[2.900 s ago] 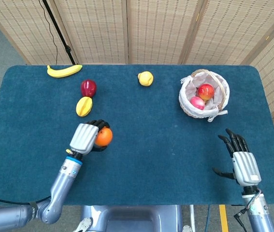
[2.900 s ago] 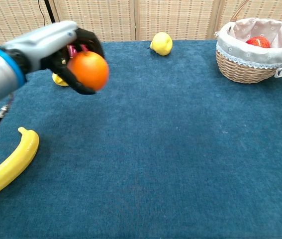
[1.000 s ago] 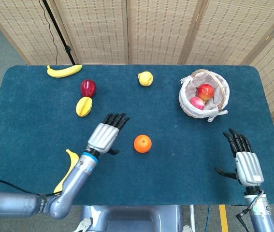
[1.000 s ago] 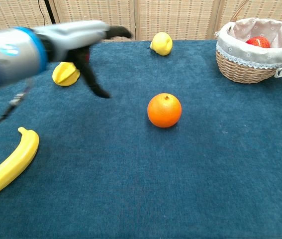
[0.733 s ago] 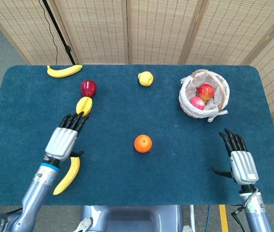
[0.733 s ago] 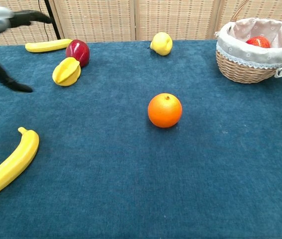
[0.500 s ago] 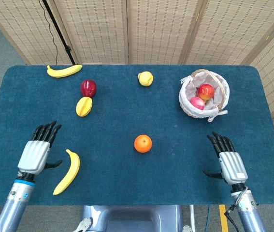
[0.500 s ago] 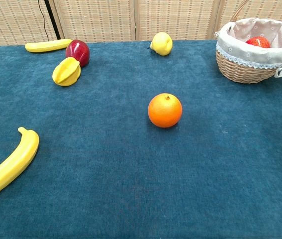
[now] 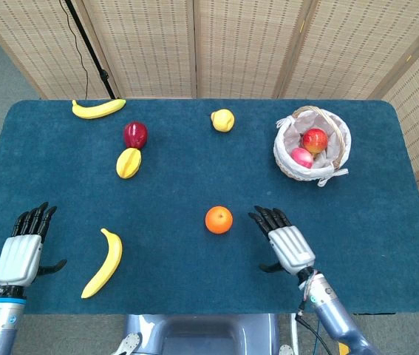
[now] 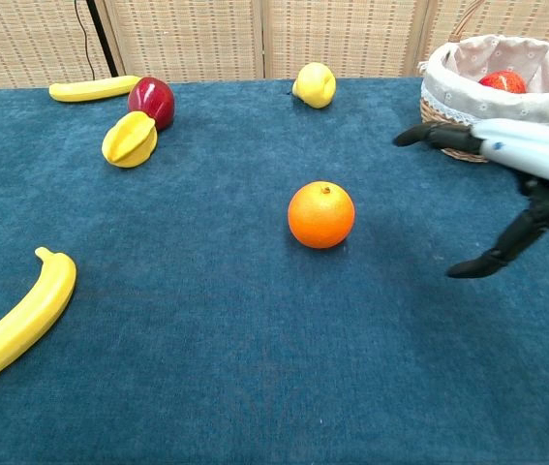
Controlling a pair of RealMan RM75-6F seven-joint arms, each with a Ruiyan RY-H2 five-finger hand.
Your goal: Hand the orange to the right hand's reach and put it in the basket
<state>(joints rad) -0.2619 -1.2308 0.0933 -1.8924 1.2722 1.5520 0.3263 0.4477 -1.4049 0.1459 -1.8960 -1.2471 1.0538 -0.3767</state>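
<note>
The round orange fruit (image 9: 219,220) is seen resting alone on the dark blue cloth-covered surface (image 9: 194,177), held by nothing. The right hand (image 9: 287,246) is placed just beside the orange on its right, apart from it, fingers spread and grasping nothing. The left hand (image 9: 21,250) is found well apart from the orange at the surface's left near edge, likewise spread and released. A white-lined wicker basket (image 9: 312,144), holding red and pink fruit, stands beyond the orange to its right. A long yellow banana (image 9: 105,262) lies between the left hand and the orange.
</note>
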